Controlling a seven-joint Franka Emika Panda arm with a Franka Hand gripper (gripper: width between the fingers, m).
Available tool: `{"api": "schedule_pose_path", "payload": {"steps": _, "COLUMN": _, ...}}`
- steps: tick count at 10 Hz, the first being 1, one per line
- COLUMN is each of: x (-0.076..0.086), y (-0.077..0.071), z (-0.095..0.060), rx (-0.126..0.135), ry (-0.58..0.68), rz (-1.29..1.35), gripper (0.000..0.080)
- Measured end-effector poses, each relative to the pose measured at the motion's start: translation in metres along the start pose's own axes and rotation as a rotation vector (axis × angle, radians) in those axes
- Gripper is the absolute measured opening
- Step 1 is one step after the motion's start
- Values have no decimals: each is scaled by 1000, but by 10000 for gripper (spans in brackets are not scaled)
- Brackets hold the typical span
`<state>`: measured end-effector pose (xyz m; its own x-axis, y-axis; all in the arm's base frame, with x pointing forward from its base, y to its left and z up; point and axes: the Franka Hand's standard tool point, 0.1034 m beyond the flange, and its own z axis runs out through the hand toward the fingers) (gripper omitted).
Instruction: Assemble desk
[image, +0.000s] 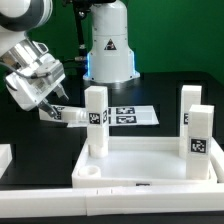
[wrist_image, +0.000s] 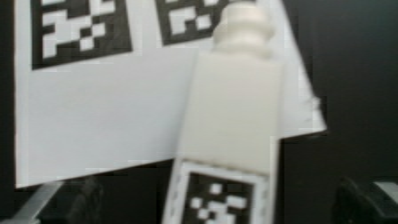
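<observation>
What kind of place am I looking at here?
Probably a robot test lab: a robot arm's open claw over a black table, a white desk kit, and a board of printed square tags.

The desk panel (image: 150, 170) looks like moulded white plastic, smooth and matt, with soft shadows along its raised rim. The upright legs (image: 95, 120) share that smooth white plastic look, and their black-and-white tags read as flat printed stickers with no shine. In the wrist view a loose leg (wrist_image: 231, 110) shows the same even, slightly satin white surface. The marker board (image: 135, 115) appears thin, flat and paper-like, matt white under printed black squares. The table (image: 30, 130) is black and matt. The robot arm (image: 30, 20) has a glossy white shell catching highlights, and the gripper (image: 42, 95) looks like greyish metal and plastic
</observation>
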<state>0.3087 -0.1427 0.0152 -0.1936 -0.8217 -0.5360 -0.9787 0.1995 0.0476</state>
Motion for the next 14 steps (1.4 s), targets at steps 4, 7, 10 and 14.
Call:
{"api": "schedule_pose_path", "payload": {"steps": 4, "x": 0, "y": 1, "z": 6, "rx": -16, "ry": 16, "rz": 6, "gripper": 398}}
{"api": "schedule_pose_path", "payload": {"steps": 7, "x": 0, "y": 0, "z": 6, "rx": -21, "ry": 18, "rz": -20, "gripper": 281}}
{"api": "schedule_pose_path", "payload": {"steps": 10, "x": -18, "y": -41, "z": -7, "rx": -58, "ry": 50, "rz": -419, "gripper": 281}}
{"api": "schedule_pose_path", "payload": {"steps": 14, "x": -21, "y": -42, "z": -3, "rx": -83, "ry": 39, "rz": -710, "gripper": 282}}
